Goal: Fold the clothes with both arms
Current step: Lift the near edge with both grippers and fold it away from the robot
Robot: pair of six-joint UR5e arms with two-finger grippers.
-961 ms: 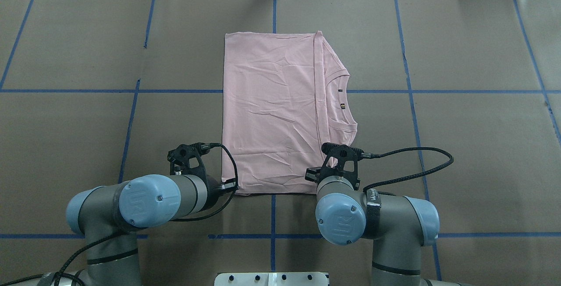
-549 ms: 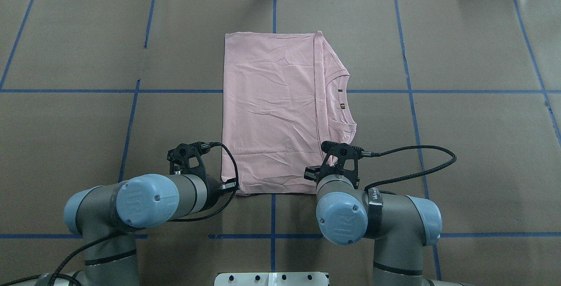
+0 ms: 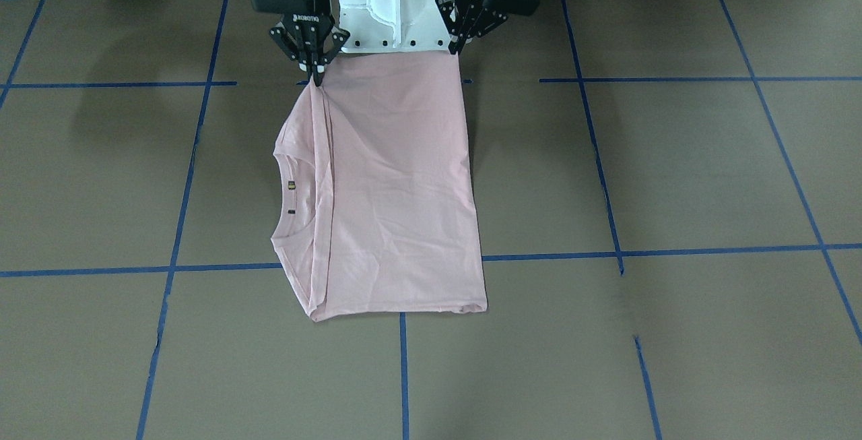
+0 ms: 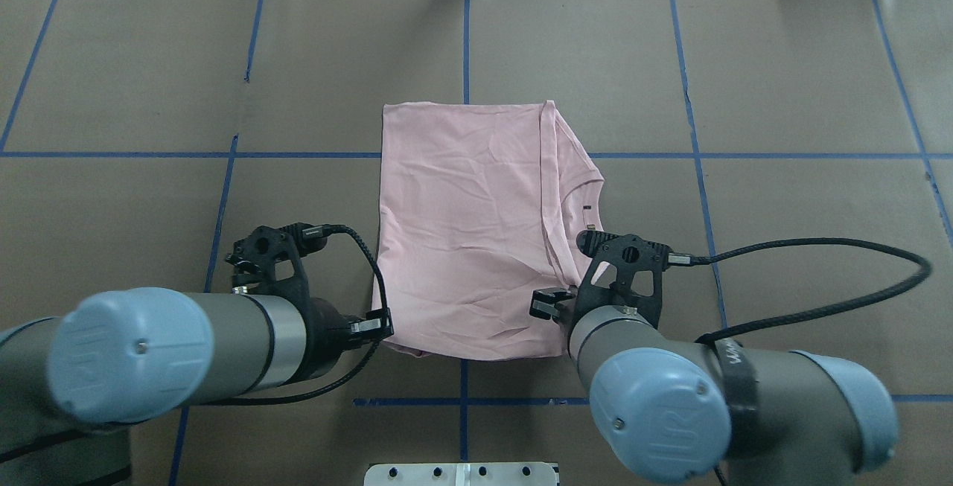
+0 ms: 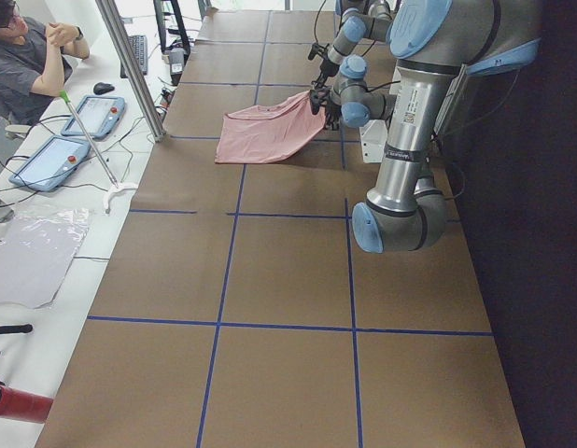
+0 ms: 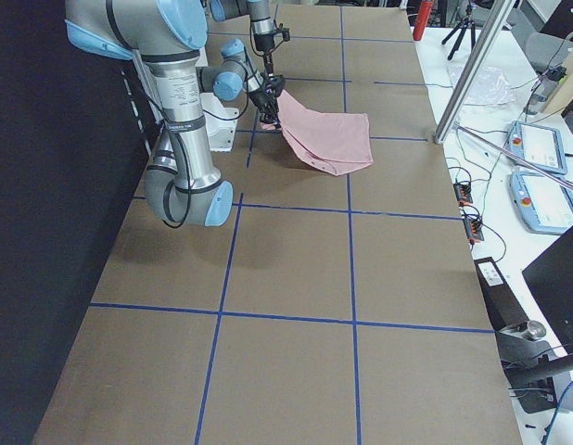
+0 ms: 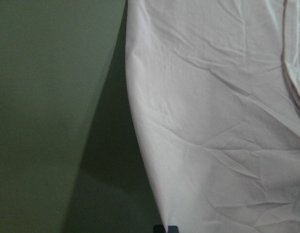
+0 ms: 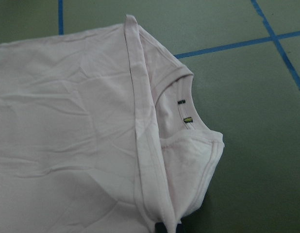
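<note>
The pale pink folded cotton T-shirt (image 4: 461, 233) lies midway across the brown paper-covered desk (image 4: 782, 84), its far part flat, its near edge lifted. The left black two-finger end effector (image 3: 451, 48) pinches the near left corner and the right black two-finger end effector (image 3: 315, 75) pinches the near right one. The ribbed round collar (image 8: 214, 150) lies along the shirt's right side. The white pedestal base (image 3: 390, 2) stands between both arms.

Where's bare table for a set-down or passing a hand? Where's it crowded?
Bare: the table beyond the far edge of the T-shirt, plus wide stretches on either side. Crowded: the near edge, where the left gripper and right gripper pinch its lifted corners by the white base.
</note>
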